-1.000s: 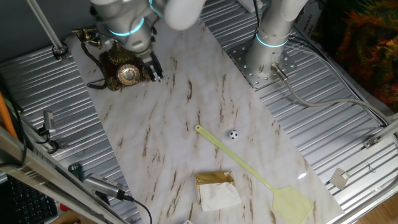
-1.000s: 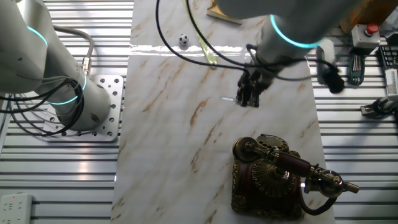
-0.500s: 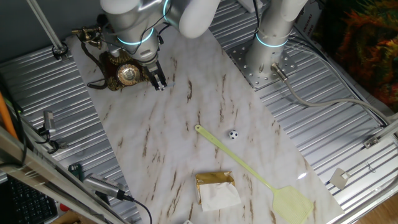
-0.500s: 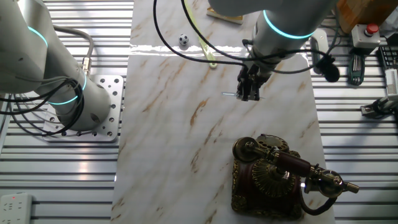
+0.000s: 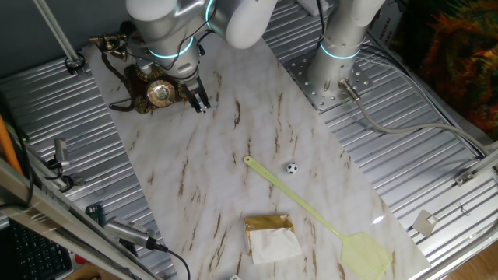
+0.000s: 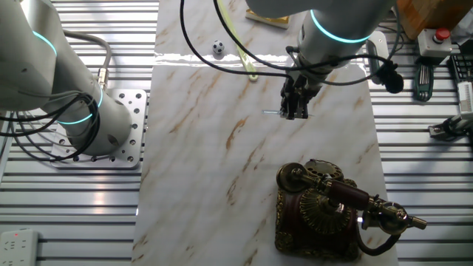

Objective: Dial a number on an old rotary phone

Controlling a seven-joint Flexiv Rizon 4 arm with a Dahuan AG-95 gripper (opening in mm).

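The claw [image 5: 199, 103] [image 6: 295, 112], fingers together, hangs beside the phone [image 5: 152, 87] [image 6: 325, 210]; phone near the tabletop [image 5: 257, 140] corner.

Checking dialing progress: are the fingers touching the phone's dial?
No; the fingers hang over bare marble, apart from the old rotary phone.

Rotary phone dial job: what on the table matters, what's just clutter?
Job:
phone, with dial and handset
gripper, beside the phone, not touching it

Clutter:
fly swatter
small black-and-white ball
gold packet with white paper
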